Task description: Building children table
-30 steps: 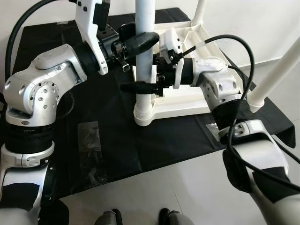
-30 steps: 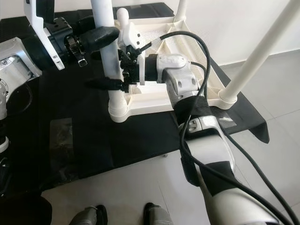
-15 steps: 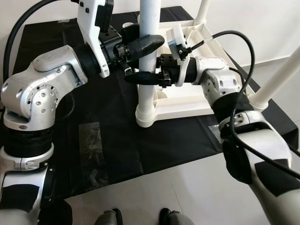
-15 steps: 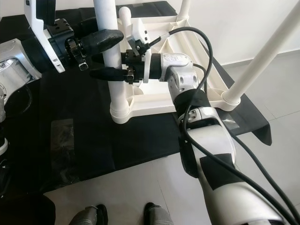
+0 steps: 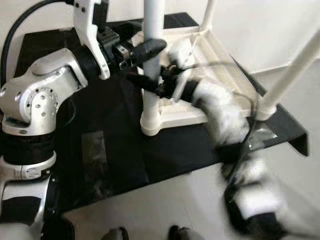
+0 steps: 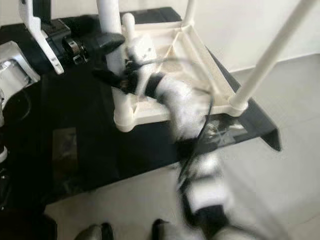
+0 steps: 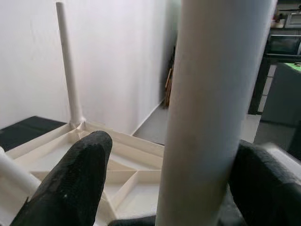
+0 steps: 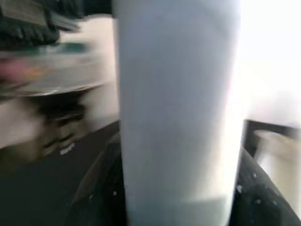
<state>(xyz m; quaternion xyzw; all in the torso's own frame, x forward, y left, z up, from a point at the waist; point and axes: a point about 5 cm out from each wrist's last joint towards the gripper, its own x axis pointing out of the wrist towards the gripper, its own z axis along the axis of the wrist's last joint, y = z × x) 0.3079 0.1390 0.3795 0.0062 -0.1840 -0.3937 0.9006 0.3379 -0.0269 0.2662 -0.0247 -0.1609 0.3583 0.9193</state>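
1. Two hands work on one white table leg point(image 5: 151, 60), just left of centre in the upper part of the left eye view. The left hand point(image 5: 144, 64) comes from the upper left, its black fingers point(image 7: 70, 181) spread either side of the leg, straddling it; whether they press it I cannot tell.
2. The right hand point(image 5: 162, 86) sits lower on the same leg, just right of it. Its arm is smeared with blur, so I cannot tell if its fingers are closed on the leg.
3. That leg stands upright in the near-left corner socket of the upturned white table top point(image 5: 210, 52), which lies on a black mat point(image 5: 170, 145) over the pale floor point(image 5: 165, 205).
4. Three legs can be counted standing: the held one, one at the far corner point(image 5: 209, 15), one at the right corner point(image 5: 292, 70). The fourth corner is hidden.
5. The step looks like seating or tightening this leg in its socket. Next, I judge, it needs a firm grip, then a twist or downward push, keeping the leg upright.
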